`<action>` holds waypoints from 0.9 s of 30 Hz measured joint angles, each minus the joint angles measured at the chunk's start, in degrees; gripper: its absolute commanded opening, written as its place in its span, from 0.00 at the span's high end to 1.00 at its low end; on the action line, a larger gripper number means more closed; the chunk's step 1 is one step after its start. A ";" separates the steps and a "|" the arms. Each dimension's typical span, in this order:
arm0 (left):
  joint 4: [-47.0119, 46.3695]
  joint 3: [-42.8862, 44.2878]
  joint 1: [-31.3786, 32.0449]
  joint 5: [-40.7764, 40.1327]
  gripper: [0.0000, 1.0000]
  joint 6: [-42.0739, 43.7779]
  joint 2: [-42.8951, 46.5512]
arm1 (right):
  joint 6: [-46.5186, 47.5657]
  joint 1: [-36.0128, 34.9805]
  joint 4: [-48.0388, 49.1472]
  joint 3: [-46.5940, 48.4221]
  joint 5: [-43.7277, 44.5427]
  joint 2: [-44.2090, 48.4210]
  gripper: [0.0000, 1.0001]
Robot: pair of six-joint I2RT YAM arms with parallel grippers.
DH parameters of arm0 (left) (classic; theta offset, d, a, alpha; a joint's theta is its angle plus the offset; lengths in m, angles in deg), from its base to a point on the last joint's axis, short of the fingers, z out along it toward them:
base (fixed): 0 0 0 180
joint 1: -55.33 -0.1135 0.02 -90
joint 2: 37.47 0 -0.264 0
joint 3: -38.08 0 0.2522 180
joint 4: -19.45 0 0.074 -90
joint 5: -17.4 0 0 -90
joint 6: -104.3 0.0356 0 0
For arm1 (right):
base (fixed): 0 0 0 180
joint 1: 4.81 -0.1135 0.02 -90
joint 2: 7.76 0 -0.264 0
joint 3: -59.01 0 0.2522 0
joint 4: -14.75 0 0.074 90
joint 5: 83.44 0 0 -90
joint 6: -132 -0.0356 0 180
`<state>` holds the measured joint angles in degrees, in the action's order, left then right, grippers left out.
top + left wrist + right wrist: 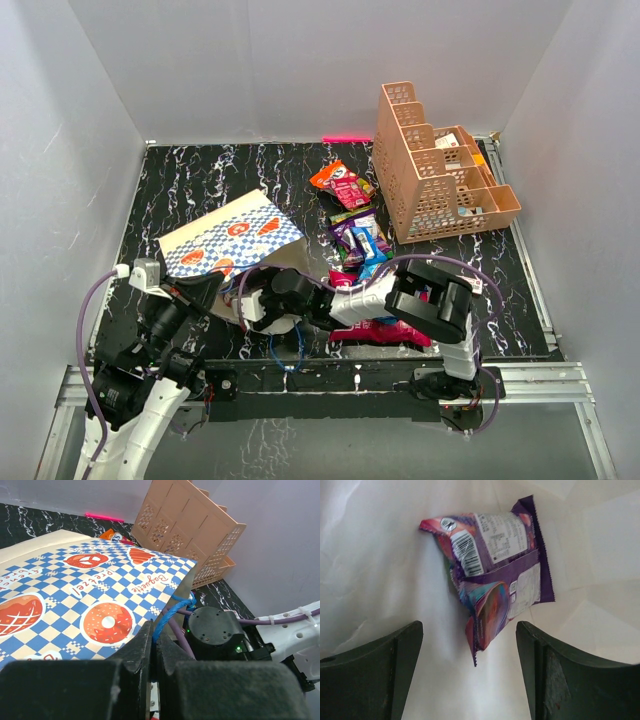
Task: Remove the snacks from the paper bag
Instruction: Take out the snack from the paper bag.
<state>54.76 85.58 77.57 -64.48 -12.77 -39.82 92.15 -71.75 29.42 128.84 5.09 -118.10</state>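
Black marbled table (200,170), with white walls on three sides. At the near edge, check the left gripper (152,642): its jaws are pressed together on the mouth rim of the paper bag (95,580), with a blue cord handle (167,612) rising from the tips. The bag lies on its side. Your right gripper (469,627) is inside it, jaws spread, clear of a purple packet (495,565) lying on the white lining. Right of the bag lies the large red bag (395,333). Farther back lie loose snacks (355,235), then the orange lattice rack (430,175).
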 measured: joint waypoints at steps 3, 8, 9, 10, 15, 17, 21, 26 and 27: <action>0.02 0.00 0.00 -0.15 1.00 0.00 0.33 | 1.92 0.31 -0.48 1.29 -0.04 -2.16 0.35; 0.02 0.00 0.02 -0.22 1.00 0.00 0.85 | 4.50 0.33 -1.62 4.70 0.87 -5.73 0.45; 0.02 0.00 0.02 -0.22 1.00 0.00 0.85 | 4.92 0.33 -1.66 5.14 1.40 -6.32 0.48; 0.02 0.00 0.02 -0.22 1.00 0.00 0.85 | 5.29 0.33 -1.55 5.55 1.79 -6.86 0.51; 0.02 0.00 0.00 -0.24 1.00 0.00 0.85 | 5.70 0.31 -1.05 7.80 5.03 -9.33 0.66; 0.02 0.00 0.02 -0.24 1.00 0.00 0.85 | 5.68 0.33 -0.79 8.63 6.60 -10.34 0.74; 0.02 0.00 0.02 -0.24 1.00 0.00 0.85 | 5.46 0.37 0.11 10.93 9.35 -12.87 0.89; 0.02 0.00 0.00 -0.37 1.00 0.00 0.85 | 4.66 0.35 -0.52 11.39 9.62 -12.44 0.92; 0.02 0.00 0.00 -0.48 1.00 0.00 0.85 | 4.09 0.28 -1.11 11.13 9.49 -11.85 0.92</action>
<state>54.78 85.58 77.57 -64.96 -12.77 -38.97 96.24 -71.47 28.30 139.97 14.57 -129.95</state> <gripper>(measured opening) 0.014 0.093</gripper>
